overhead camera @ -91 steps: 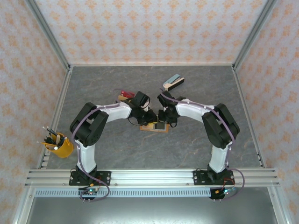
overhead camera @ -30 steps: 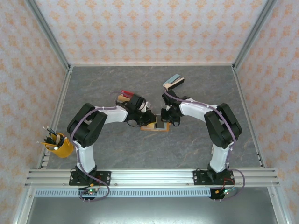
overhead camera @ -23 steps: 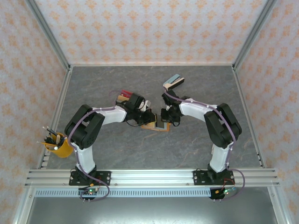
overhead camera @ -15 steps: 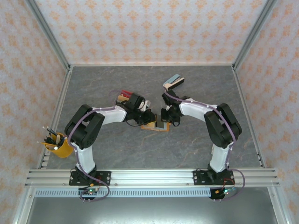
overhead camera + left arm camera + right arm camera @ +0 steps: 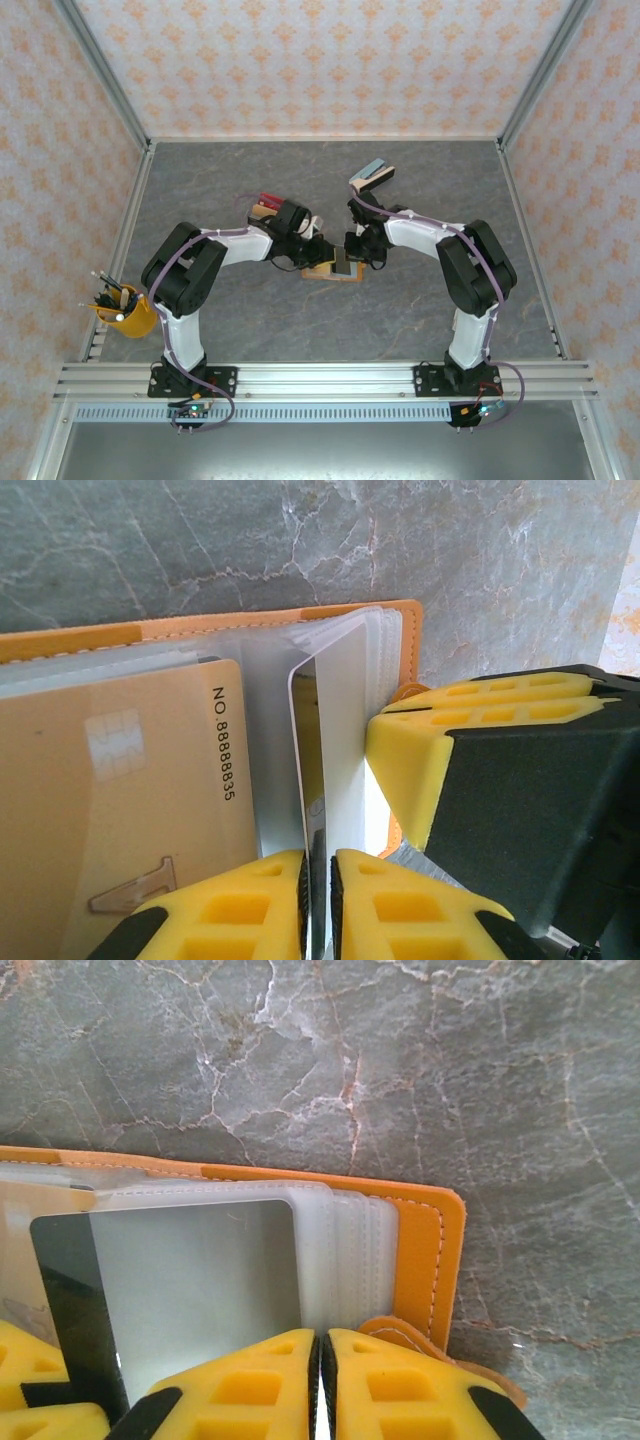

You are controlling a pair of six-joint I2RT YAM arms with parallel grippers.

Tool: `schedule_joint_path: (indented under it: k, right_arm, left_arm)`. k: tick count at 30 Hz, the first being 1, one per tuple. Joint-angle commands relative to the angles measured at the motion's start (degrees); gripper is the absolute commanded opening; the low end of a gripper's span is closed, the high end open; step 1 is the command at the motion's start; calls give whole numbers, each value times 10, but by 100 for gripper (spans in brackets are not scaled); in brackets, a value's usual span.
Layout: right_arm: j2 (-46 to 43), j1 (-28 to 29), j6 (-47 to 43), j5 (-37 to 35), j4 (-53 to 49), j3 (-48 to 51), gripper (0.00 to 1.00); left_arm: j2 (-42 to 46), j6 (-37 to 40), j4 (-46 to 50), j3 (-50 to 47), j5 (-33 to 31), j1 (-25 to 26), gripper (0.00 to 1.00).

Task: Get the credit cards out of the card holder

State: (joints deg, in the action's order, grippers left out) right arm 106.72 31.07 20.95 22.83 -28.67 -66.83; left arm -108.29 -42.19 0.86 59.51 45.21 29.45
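The orange-tan card holder [image 5: 322, 272] lies open on the grey table, its clear sleeves [image 5: 345, 1250] fanned out. My left gripper [image 5: 318, 900] is shut on the edge of a thin silvery card [image 5: 335, 740], which stands on edge partly out of its sleeve. A tan card [image 5: 130, 810] printed with a number lies flat in a sleeve to the left. My right gripper [image 5: 320, 1380] is shut at the holder's right side, with a thin sleeve edge between its pads. The two grippers meet over the holder, left gripper [image 5: 318, 250] and right gripper [image 5: 352, 250].
A grey-blue and black wedge-shaped thing [image 5: 372, 175] lies behind the right arm. A small red, tan and black pile [image 5: 265, 205] sits behind the left arm. A yellow cup of pens [image 5: 125, 310] stands at the left edge. Patterned walls close in the table.
The left wrist has shifted slightly and the silvery card has tipped up from the holder. The right arm has stayed almost still.
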Motion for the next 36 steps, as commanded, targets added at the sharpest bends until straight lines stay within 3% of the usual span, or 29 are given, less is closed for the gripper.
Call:
schedule_joint_path:
  k: [1,13,22,27,36]
  right_arm:
    - [49,4,-8,-8,-21,18,14]
    - [31,4,0,-49,-28,19,14]
    - [-51,3,0,-7,-21,-8,16]
    - [-156,4,16,-17,4,7,28]
    - [-289,3,40,-88,28,64,66]
  left_arm:
    - [-7,-1,5,24,12,0,14]
    - [68,96,210,40,-96,-5,4]
    - [167,142,326,59,-188,-11,2]
    - [238,157,365,63,-243,-13,0]
    - [314,90,440,85,-409,-17,0]
